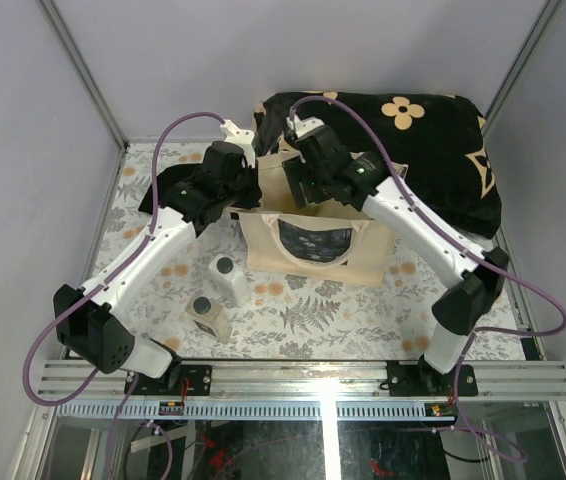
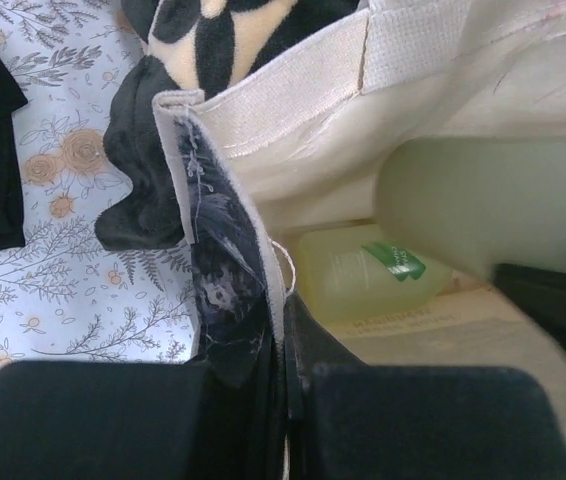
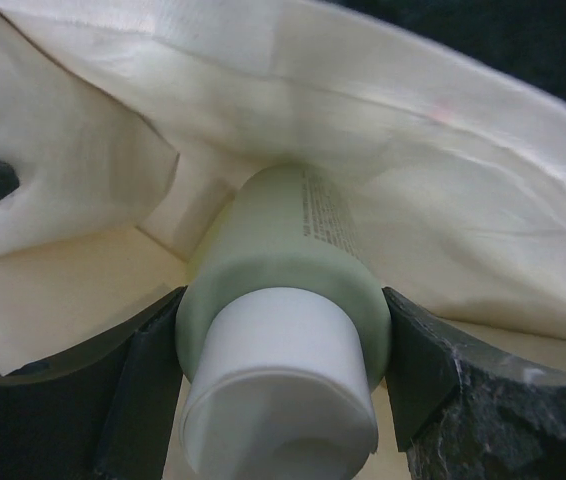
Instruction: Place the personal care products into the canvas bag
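The canvas bag (image 1: 308, 240) is standing before the cushion (image 1: 413, 150), with the nearer bottle (image 1: 208, 317) and farther bottle (image 1: 228, 280) sitting on the table (image 1: 363, 310) off its front-left corner, a 3rd bottle (image 2: 363, 270) lying on its floor and a 4th bottle (image 3: 283, 290) hanging inside it in the right gripper (image 3: 283, 400).

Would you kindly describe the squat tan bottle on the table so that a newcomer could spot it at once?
Find the beige canvas tote bag standing mid-table on the floral tablecloth. Two small dark-capped bottles stand outside it, off its left front corner. Yours is the squat clear-tan bottle nearer the table's front edge; its neighbour, the white bottle, is taller and slimmer.
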`<state>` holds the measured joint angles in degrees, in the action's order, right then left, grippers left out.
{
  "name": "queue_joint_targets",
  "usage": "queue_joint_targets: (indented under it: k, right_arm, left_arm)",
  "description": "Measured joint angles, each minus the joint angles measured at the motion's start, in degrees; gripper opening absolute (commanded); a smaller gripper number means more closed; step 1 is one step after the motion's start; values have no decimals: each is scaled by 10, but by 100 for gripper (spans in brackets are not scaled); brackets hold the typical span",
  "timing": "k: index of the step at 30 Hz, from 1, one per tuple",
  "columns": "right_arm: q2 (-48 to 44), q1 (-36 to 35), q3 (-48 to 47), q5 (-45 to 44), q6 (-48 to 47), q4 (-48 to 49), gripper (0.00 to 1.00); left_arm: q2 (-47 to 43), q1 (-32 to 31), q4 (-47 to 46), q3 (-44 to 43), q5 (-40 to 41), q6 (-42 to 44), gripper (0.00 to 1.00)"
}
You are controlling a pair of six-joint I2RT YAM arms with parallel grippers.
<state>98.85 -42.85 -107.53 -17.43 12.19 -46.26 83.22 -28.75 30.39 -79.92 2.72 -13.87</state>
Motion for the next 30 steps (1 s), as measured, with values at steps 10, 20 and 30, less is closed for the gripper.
queue_joint_targets:
  k: [10, 20, 30]
  right_arm:
    - [103, 0, -13, 63, 26, -40, 11]
    - [105, 0, 12, 64, 26, -26, 62]
    - [104, 0, 24, 69, 24, -8, 89]
  left_arm:
    - [-19, 0, 0, 3, -15, -5, 0]
    - [-19, 0, 0, 3, -19, -5, 0]
    - [-19, 0, -8, 10, -23, -11, 0]
